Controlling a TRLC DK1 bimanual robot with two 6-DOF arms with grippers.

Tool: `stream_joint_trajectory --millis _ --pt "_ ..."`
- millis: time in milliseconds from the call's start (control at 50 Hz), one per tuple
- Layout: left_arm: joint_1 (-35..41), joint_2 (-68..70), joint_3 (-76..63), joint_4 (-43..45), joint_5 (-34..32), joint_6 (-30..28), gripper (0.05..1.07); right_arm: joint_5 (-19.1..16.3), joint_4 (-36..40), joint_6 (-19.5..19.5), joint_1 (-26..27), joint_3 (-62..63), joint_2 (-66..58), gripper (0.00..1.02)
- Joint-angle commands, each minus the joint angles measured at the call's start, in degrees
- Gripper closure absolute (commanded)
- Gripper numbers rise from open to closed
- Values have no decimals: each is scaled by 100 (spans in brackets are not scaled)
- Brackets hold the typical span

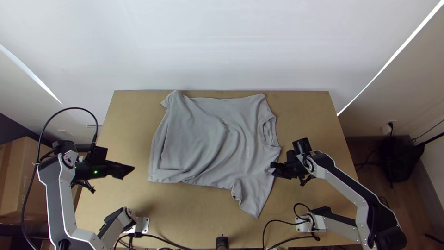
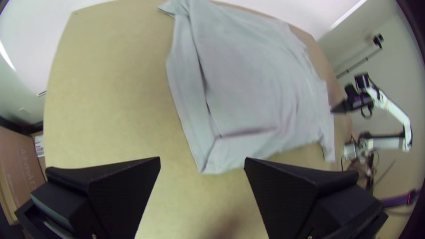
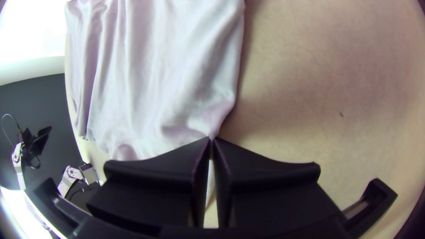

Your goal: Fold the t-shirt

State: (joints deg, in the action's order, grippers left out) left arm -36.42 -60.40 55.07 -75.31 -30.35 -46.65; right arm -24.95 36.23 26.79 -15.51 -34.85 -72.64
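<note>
The grey t-shirt (image 1: 208, 143) lies spread but wrinkled, its collar toward the right and its hem toward the left. One sleeve points to the near edge, and the far left corner is rumpled. In the top view my left gripper (image 1: 130, 171) stands open left of the hem, apart from the cloth. The left wrist view has the t-shirt (image 2: 256, 84) beyond my left gripper (image 2: 202, 160). My right gripper (image 1: 273, 168) is at the shirt's right edge, just nearer than the collar. In the right wrist view my right gripper (image 3: 211, 140) is shut on the edge of the t-shirt (image 3: 164, 79).
Bare wooden table (image 1: 305, 111) surrounds the shirt, with a wall behind its far edge. Black cables (image 1: 162, 238) run along the near edge beside a small black device (image 1: 222, 242). A cardboard box (image 1: 18, 180) stands off the table at the left.
</note>
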Motion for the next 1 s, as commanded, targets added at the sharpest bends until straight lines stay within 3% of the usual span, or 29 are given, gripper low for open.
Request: stream_joint_trajectory --millis 0,260,540,980 --pt "-49 -288 -189 -335 47 -1118 16 16 -72 116 -119 145 145 100" --pt "470 -1026 -523 -151 231 -1320 16 34 -160 266 -146 224 163 100" --pt "1559 -1281 -717 438 266 -740 16 113 -230 468 -137 409 268 100" --pt "2060 -1923 -770 1106 609 -503 17 148 -309 477 -5 453 303 100"
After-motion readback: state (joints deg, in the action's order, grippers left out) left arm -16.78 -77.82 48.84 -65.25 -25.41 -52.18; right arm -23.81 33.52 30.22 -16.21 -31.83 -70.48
